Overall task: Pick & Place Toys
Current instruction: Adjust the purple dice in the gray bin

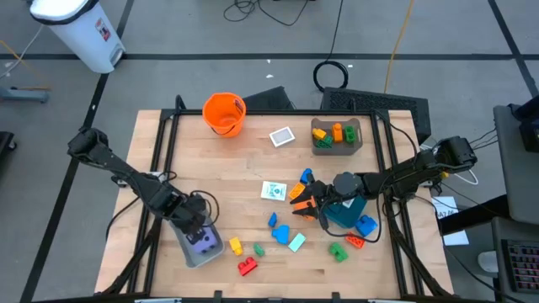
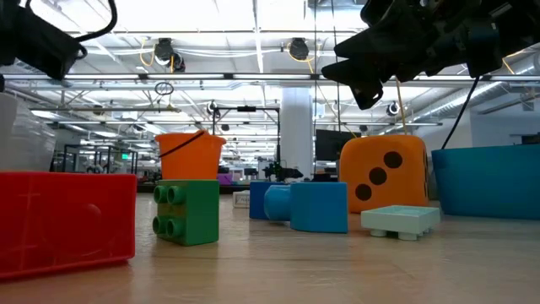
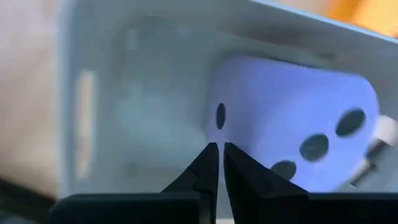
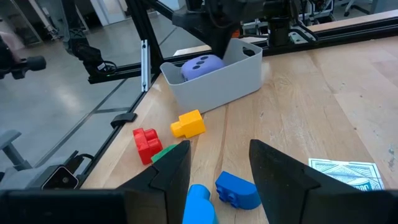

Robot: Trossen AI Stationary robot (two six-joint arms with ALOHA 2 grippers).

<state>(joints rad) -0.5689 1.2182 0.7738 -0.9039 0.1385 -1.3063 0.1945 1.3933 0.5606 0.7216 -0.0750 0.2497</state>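
Note:
My left gripper (image 1: pixel 192 225) is shut and stands over the grey bin (image 1: pixel 200 247) at the table's near left. A purple dotted die (image 3: pixel 292 118) lies in that bin. My right gripper (image 4: pixel 217 163) is open and empty. It hovers above the orange dotted die near the table's middle (image 1: pixel 280 227), to the right of two blue blocks. A yellow block (image 4: pixel 188 123), a red block (image 4: pixel 146 143) and a green block (image 4: pixel 165 151) lie on the table between the blue blocks and the grey bin. My left gripper's shut fingertips (image 3: pixel 211 155) point at a dotted face of the purple die (image 3: pixel 249 99) inside the grey bin. Whether they touch it, I cannot tell.
A teal bin (image 1: pixel 345 212) stands right behind my right gripper, with blue, red and green blocks (image 1: pixel 354 240) near it. An orange bucket (image 1: pixel 224 114) and a grey bin of blocks (image 1: pixel 337 135) stand at the far side. White cards (image 1: pixel 273 191) (image 1: pixel 282 136) lie mid-table.

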